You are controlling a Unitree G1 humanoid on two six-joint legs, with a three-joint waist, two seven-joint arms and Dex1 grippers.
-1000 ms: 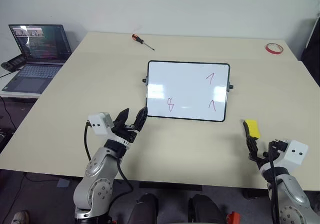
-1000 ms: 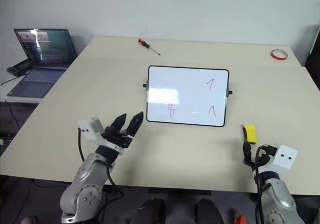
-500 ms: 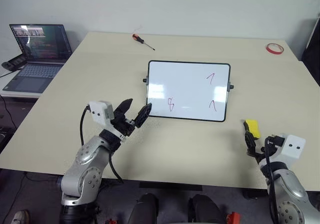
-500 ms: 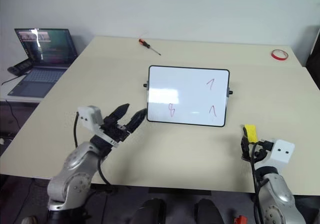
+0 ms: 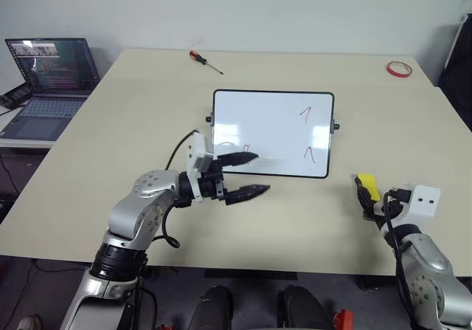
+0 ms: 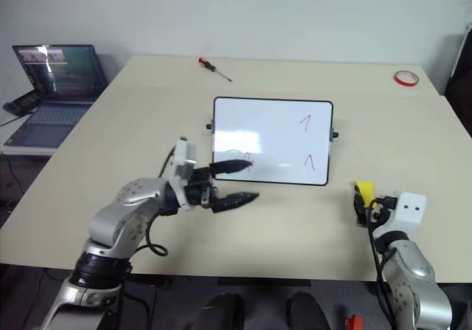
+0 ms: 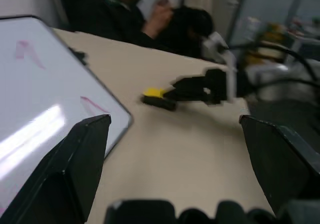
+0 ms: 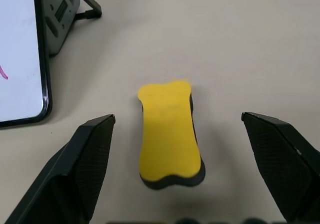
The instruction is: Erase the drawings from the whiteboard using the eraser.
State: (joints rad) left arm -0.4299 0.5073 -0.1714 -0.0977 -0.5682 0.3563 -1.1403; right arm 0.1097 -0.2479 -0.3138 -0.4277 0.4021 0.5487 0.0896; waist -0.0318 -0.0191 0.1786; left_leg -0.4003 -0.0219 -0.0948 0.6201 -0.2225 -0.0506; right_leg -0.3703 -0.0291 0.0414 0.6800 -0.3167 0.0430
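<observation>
The right gripper (image 8: 175,174) has crept forward, its fingers spread wide on either side of the eraser (image 8: 170,134), which lies flat on the counter (image 5: 310,212), yellow face up, not yet touched. This reads as the approach to the pick: the gripper looks lined up, and what remains is to come the rest of the way and close on the block. The left gripper (image 5: 240,175) has changed more: it has swung from pointing forward to pointing across toward the robot's right, fingers apart and empty, now hanging in front of the lower left corner of the whiteboard (image 5: 273,123). The board stands propped at the middle of the counter, well apart from the eraser, and the drawings (image 5: 308,114) are all unerased, so no wiping has begun.
</observation>
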